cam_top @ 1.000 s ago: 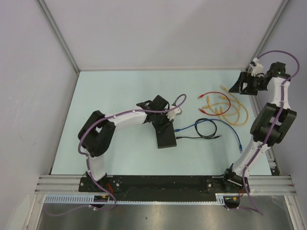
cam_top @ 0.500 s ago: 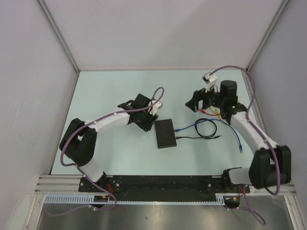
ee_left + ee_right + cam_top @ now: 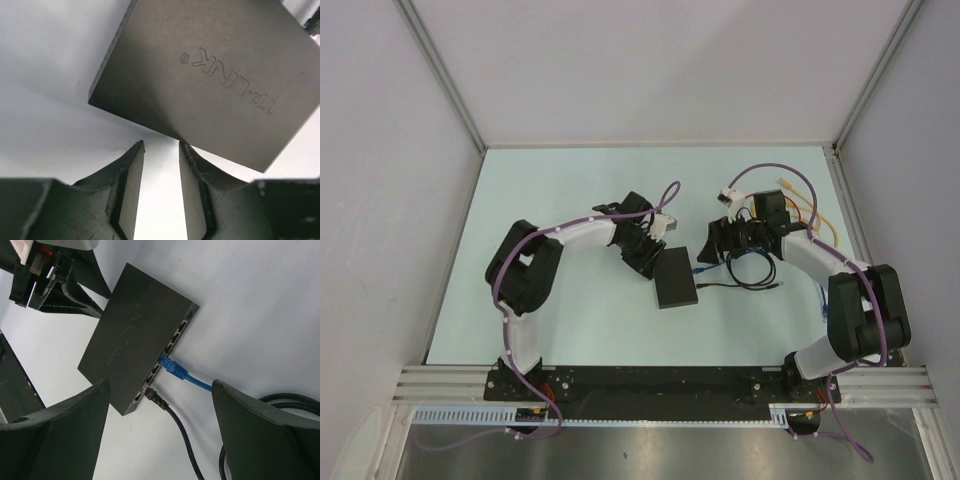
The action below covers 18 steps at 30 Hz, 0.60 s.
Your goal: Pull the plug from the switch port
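Yet to pull the blue plug (image 3: pixel 175 369) from the switch (image 3: pixel 135 335), with left pincer (image 3: pixel 161 146) part-open, empty at its corner, right pincer (image 3: pixel 160 384) wide, empty nearby.

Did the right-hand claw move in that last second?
Yes. The right gripper swung left from the table's far right corner, and now hovers beside the switch.

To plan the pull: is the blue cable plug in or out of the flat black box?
In: the blue plug sits in a socket of the flat matte-black switch.
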Motion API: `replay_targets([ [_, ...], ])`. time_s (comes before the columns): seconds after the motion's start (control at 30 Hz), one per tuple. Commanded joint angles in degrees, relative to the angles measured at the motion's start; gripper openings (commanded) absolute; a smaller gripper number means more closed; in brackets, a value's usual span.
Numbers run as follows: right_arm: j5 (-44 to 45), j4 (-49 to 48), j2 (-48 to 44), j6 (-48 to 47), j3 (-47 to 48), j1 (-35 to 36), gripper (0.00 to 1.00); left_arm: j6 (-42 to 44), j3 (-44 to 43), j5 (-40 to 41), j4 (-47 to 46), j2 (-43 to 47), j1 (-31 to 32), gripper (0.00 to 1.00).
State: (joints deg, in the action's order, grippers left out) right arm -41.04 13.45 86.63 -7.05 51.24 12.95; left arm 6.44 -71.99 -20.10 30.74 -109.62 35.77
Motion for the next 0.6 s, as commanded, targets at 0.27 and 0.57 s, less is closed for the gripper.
replay_targets([
  [0.27,-0.54,-3.61,-1.11,0.55,-0.09,-3.19,0.89,5.43,-13.97,-2.32,5.56,-7.19,-1.93,0.43],
  [0.57,-7.74,-1.86,4.16,-5.32,1.75,-3.55,0.76,5.43,-7.92,-9.33,4.96,1.60,-2.55,0.45],
])
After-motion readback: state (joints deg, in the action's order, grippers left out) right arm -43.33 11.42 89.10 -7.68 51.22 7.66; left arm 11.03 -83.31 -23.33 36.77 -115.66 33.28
